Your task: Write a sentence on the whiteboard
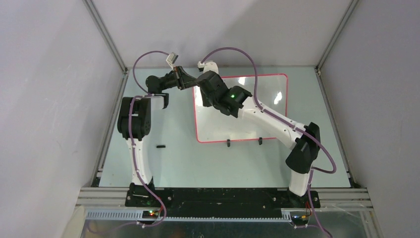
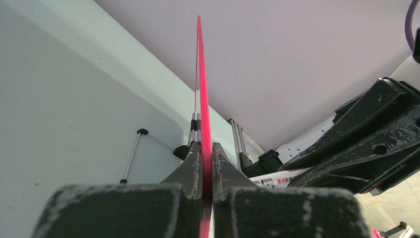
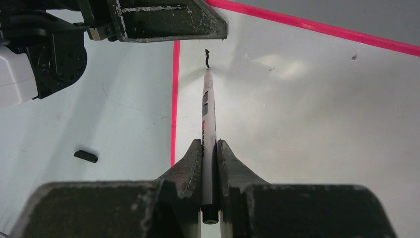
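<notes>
Whiteboard point(image 1: 257, 114) position first: it sits on the counter point(image 1: 173, 163) right of centre, and both of your hands meet at its far left corner. Your left hand point(image 2: 206, 171) is clenched on the board's red-pink rim at that corner. Its wrist view shows the rim edge-on, pinched between the two fingers with no gap. Your right hand point(image 3: 209, 145) is clenched around a marker point(image 3: 208, 114), gripping the barrel toward its back end, with the writing end pointing away from the palm. The marker tip appears to touch the white surface just inside the left rim, close under the fingers of the left hand, which fill the top left of the right wrist view. Of the sentence point(image 3: 207, 58) you can see only one short black hooked stroke, right at the marker tip; no letter can be read from it. The board itself is glossy white with rounded corners, and from above bright glare patches show on its far half. Two small black clip feet point(image 1: 228, 144) sit on its near edge. A small black cap point(image 3: 85, 155) lies on the counter left of the board, well apart from both hands. From above, the right arm crosses over the board's left part and hides the writing spot.
</notes>
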